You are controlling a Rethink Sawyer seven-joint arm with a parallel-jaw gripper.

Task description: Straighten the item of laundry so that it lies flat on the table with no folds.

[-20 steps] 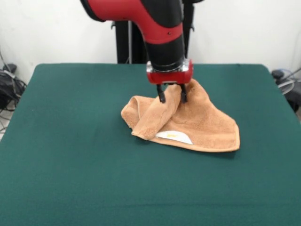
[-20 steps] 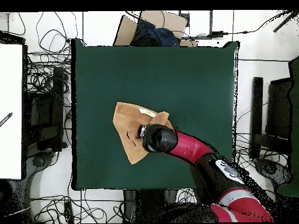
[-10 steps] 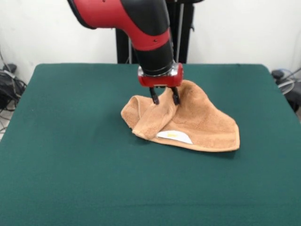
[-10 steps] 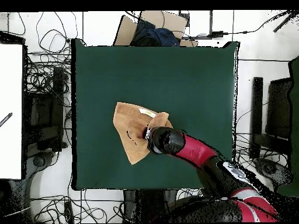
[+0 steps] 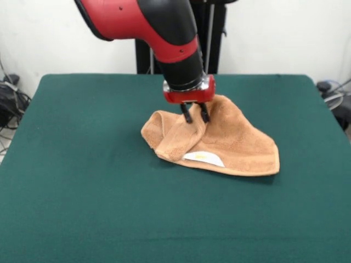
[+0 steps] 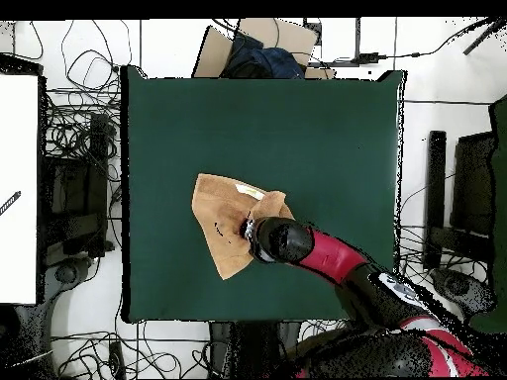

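Pincer (image 5: 195, 114) open astride a raised fold of the crumpled towel (image 5: 230, 143), label (image 5: 203, 159) at its 6 o'clock edge.

Count, both views:
- One towel (image 5: 230, 139), orange-tan; one white label (image 5: 203, 159) showing on it.
- One table (image 5: 82, 181), green top.
- One robot arm (image 5: 164, 33), red and black, carrying one gripper (image 5: 195, 113) with two dark fingers (image 5: 187, 114).
- Overhead: one cardboard box (image 6: 253, 42) beyond the table's edge; floor cables (image 6: 69, 119) too tangled to count.
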